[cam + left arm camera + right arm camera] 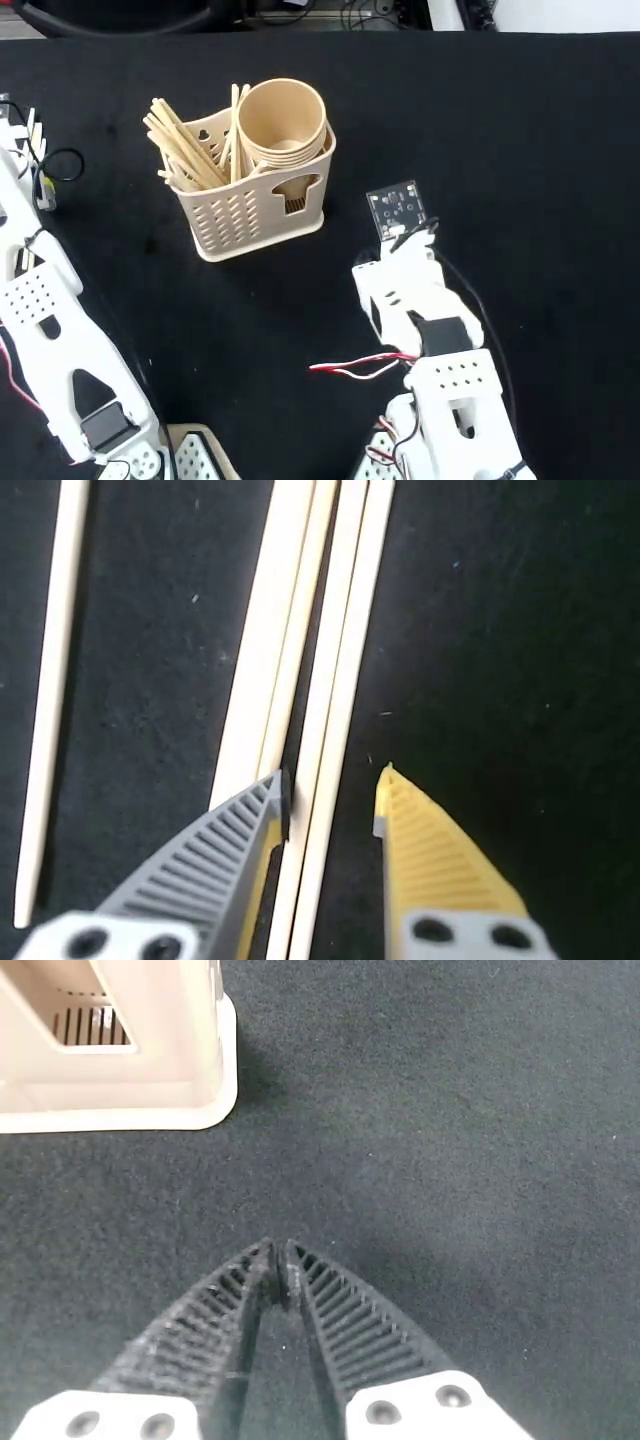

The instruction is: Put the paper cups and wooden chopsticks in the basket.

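A beige slotted basket (250, 205) stands left of the table's middle. It holds a stack of paper cups (283, 120) and several wooden chopsticks (185, 150) leaning out on its left side. Near the far left edge, more chopsticks (300, 660) lie side by side on the black cloth, with one apart (55, 680). My left gripper (335, 780) is open right over them; two sticks run between its grey finger (235, 830) and yellow finger (420, 840). My right gripper (278, 1255) is shut on nothing, low over the cloth just right of the basket's corner (150, 1080).
The left arm (45, 300) stretches along the table's left edge. The right arm (425, 310) stands at the front, right of the basket, with red and white wires (355, 368) beside it. Bare black cloth (520, 160) covers the right half.
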Available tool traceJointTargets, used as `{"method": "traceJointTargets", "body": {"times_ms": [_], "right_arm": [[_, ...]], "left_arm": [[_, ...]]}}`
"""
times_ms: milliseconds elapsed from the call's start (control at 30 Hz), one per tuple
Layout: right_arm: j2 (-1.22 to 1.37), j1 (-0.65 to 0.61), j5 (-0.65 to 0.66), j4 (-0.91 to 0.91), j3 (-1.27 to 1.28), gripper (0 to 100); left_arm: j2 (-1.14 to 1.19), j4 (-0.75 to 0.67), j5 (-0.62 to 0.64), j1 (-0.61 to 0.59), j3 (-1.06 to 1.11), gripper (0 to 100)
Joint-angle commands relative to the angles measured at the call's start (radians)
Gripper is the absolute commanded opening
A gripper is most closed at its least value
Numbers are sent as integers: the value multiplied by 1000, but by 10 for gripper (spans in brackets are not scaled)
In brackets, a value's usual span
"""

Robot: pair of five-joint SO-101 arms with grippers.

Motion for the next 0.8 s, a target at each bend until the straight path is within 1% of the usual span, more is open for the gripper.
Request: {"method": "traceJointTargets", "body": {"times_ms": [0, 33, 100, 167, 200, 300, 400, 667, 767], "right_arm": [[-13, -6, 8, -18, -7, 15], [-13, -6, 8, -18, -7, 15], [-13, -6, 8, -18, -7, 15], [-13, -6, 8, -18, -7, 15], [-13, -6, 8, -18, -7, 15], [-13, -6, 8, -18, -7, 15], [-13, -6, 8, -18, -7, 15], [-13, -6, 8, -18, -7, 15], [-13, -6, 8, -18, -7, 15]], "left_arm": [[-8, -6, 8, 12, 39, 154], [-9, 9, 6, 21, 28, 145], [-9, 51, 2, 39, -35, 96], [-2, 104, -40, 59, -114, 37], [2, 133, -64, 71, -154, 24], [2, 198, -118, 87, -242, 35], [-2, 252, -132, 90, -302, 29], [-11, 255, -127, 77, -315, 29], [-48, 255, -68, 71, -337, 29]]}}
